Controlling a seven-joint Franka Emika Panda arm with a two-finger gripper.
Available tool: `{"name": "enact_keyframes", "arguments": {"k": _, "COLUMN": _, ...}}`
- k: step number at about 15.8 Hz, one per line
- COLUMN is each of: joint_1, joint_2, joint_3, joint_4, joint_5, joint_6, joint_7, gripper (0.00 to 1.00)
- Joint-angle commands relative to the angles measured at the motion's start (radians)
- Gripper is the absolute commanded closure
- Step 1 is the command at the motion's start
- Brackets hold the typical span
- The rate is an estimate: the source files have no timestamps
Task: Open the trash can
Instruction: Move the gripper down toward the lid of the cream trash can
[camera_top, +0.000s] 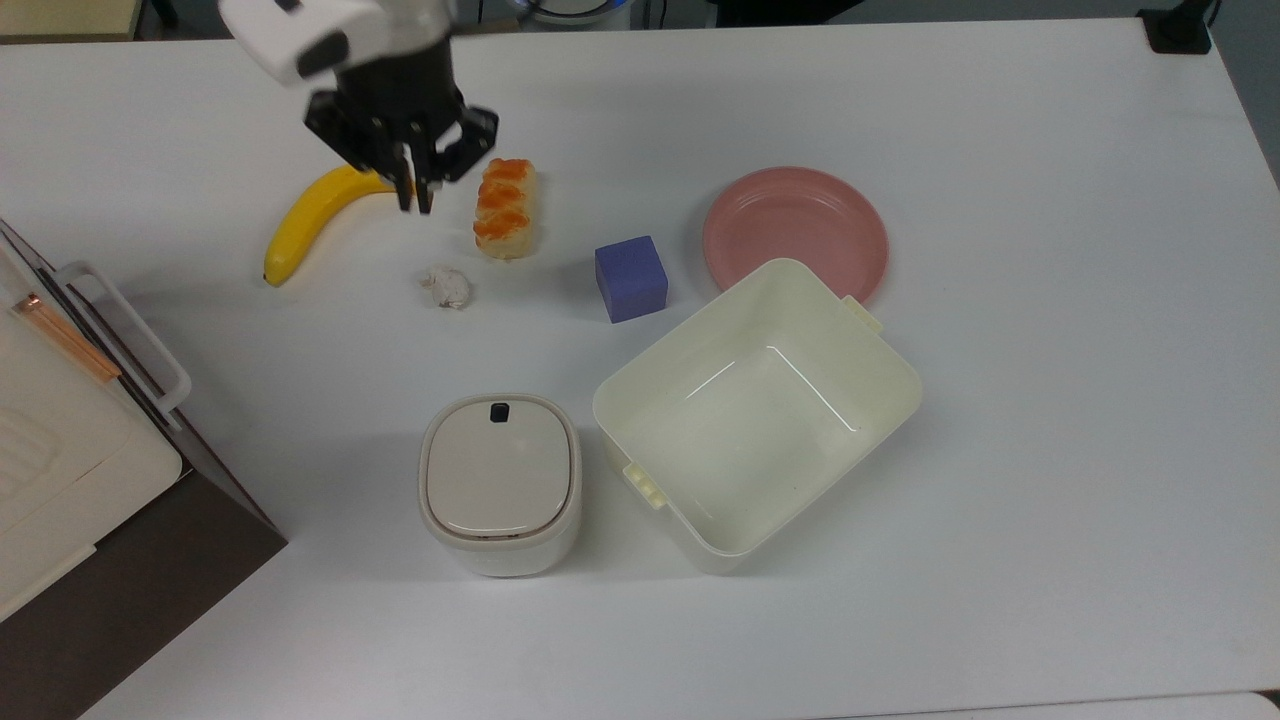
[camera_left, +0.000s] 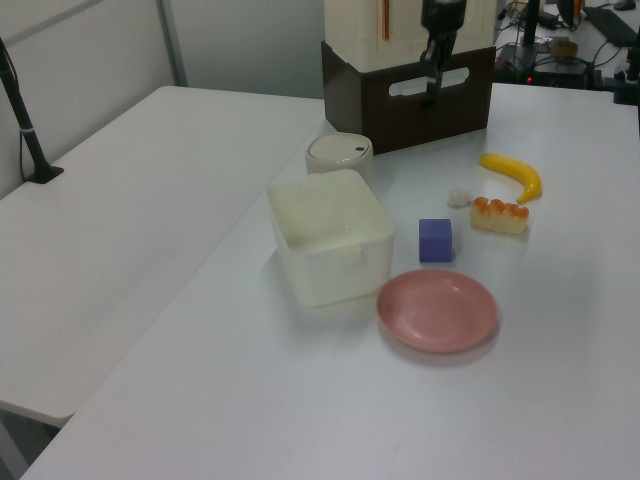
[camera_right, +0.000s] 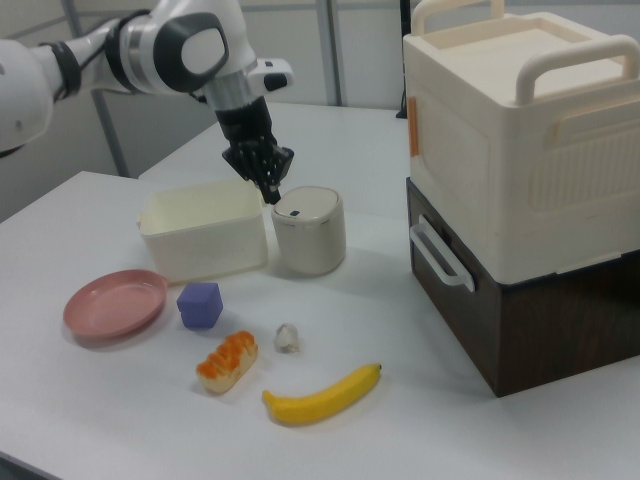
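Observation:
The trash can (camera_top: 500, 485) is a small cream-white rounded bin with its beige lid down and a black button (camera_top: 498, 411) at the rim. It stands beside the tub in the left view (camera_left: 338, 156) and the right view (camera_right: 309, 232). My gripper (camera_top: 413, 201) hangs in the air with its fingers together and nothing between them. In the top view it lies over the banana's tip, well apart from the trash can. In the right view the gripper (camera_right: 272, 194) is just above the can's rim on the right view's left. The left view has the gripper (camera_left: 432, 84) before the appliance.
A lidless cream tub (camera_top: 880, 350) stands right of the trash can in the top view. A yellow banana (camera_top: 300, 225), a bread piece (camera_top: 504, 208), a crumpled white wad (camera_top: 446, 286), a purple cube (camera_top: 630, 278) and a pink plate (camera_top: 795, 225) lie behind. A white-and-brown appliance (camera_top: 80, 480) fills the top view's left edge.

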Motion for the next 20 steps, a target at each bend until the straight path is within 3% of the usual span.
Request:
{"name": "enact_keyframes", "arguments": {"k": 1, "joint_1": 0.017, "joint_2": 0.129, "joint_3": 0.028, "joint_4": 0.104, "joint_5": -0.085, "joint_6": 0.043, "joint_7": 0.097, "gripper": 1.00}}
{"name": "enact_keyframes", "arguments": {"k": 6, "joint_1": 0.017, "joint_2": 0.246, "joint_3": 0.042, "joint_4": 0.226, "joint_5": -0.134, "joint_6": 0.124, "joint_7": 0.321, "gripper": 1.00}}
{"name": "enact_keyframes", "arguments": {"k": 10, "joint_1": 0.016, "joint_2": 0.266, "joint_3": 0.048, "joint_4": 0.224, "joint_5": -0.219, "joint_6": 0.244, "joint_7": 0.522, "gripper": 1.00}}
{"name": "enact_keyframes", "arguments": {"k": 14, "joint_1": 0.019, "joint_2": 0.280, "joint_3": 0.085, "joint_4": 0.201, "joint_5": -0.298, "joint_6": 0.251, "joint_7": 0.547, "gripper": 1.00}}
{"name": "enact_keyframes", "arguments": {"k": 20, "joint_1": 0.054, "joint_2": 0.321, "joint_3": 0.087, "joint_4": 0.200, "joint_5": -0.328, "joint_6": 0.244, "joint_7": 0.556, "gripper": 1.00}}
